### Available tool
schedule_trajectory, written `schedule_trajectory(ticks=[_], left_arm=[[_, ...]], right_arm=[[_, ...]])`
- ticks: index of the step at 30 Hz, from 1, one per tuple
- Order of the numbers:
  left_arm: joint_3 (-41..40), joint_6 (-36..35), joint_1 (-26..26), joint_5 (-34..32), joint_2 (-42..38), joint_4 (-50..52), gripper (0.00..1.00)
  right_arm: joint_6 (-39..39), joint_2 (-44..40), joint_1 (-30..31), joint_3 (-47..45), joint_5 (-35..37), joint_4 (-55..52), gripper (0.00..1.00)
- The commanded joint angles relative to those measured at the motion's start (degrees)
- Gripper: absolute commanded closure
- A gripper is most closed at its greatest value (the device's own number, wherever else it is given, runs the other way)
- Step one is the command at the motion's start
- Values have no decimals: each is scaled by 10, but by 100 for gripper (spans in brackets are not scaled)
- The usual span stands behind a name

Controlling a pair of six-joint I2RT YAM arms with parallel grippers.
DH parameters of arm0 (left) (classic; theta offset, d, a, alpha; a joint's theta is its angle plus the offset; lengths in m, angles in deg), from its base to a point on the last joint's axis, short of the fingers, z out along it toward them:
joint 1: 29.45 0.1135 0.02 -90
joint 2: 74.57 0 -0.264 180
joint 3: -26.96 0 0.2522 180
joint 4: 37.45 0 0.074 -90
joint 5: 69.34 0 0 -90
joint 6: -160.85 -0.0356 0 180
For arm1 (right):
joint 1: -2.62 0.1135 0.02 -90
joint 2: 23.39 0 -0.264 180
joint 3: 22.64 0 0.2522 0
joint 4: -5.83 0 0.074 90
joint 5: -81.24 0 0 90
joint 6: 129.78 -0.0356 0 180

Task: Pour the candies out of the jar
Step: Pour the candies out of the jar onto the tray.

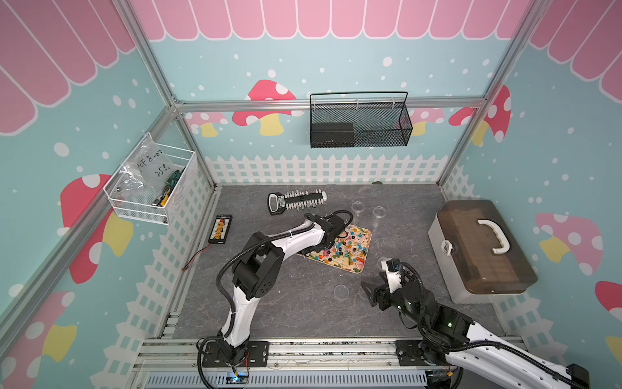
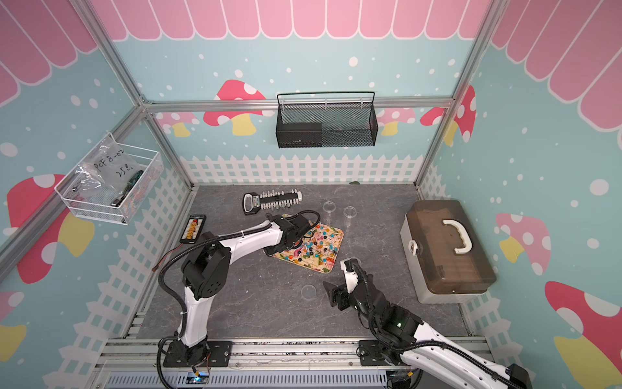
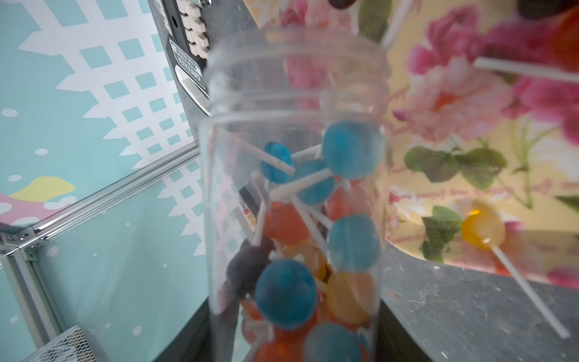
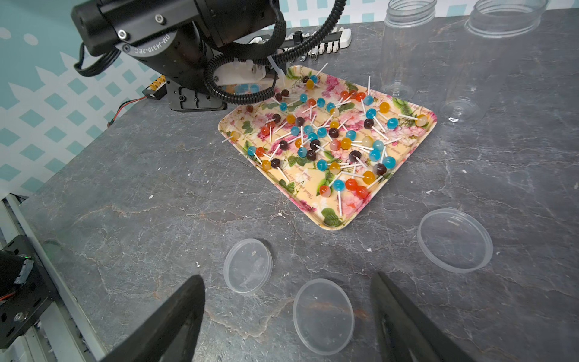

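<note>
Here, candies [image 4: 333, 133] on tray [image 4: 329, 216], grey tabletop [image 4: 156, 188], mushroom-print walls [image 1: 336, 67].

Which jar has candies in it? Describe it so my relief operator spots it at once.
Find the floral tray in the middle of the grey table. Over its left side the left hand grips a clear, lidless plastic jar. Unlike the two empty jars standing beyond the tray, this one has blue and orange lollipops inside.
</note>
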Motion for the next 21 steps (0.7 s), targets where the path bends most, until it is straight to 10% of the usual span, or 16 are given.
schedule_trajectory(ticks=[1, 21], left_arm=[[-7, -40, -12, -50, 5, 12, 43], [-47, -138, -35, -139, 54, -52, 43]], right_arm=[[7, -5, -3, 12, -6, 1, 19], [-15, -68, -3, -44, -13, 24, 19]])
